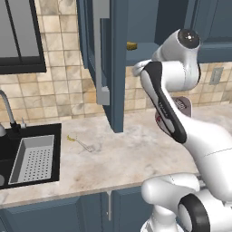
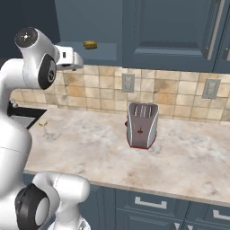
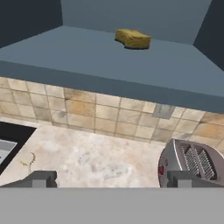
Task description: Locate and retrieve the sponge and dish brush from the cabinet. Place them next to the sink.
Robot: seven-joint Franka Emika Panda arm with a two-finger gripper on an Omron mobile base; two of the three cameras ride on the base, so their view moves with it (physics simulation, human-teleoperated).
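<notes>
The ochre sponge [image 3: 132, 38] lies at the back of the open cabinet's shelf [image 3: 109, 61], and it also shows as a small yellow block [image 1: 131, 45] [image 2: 90, 44]. My gripper [image 3: 113, 179] is open and empty. It hovers in front of the shelf's edge and a little below it, well short of the sponge. The hand [image 2: 69, 58] points at the tiled wall below the shelf. The dish brush [image 1: 79, 142] [image 2: 45, 128] lies flat on the counter just right of the black sink [image 1: 9, 149]. The cabinet door [image 1: 97, 50] hangs open.
A grey and red toaster [image 2: 142, 125] [image 3: 192, 162] stands on the marble counter [image 1: 136, 154] below the cabinet's right side. A perforated grey tray [image 1: 34, 158] sits in the sink, with the chrome tap [image 1: 7, 106] behind it. Wall outlets [image 2: 128, 82] are set in the tiled backsplash.
</notes>
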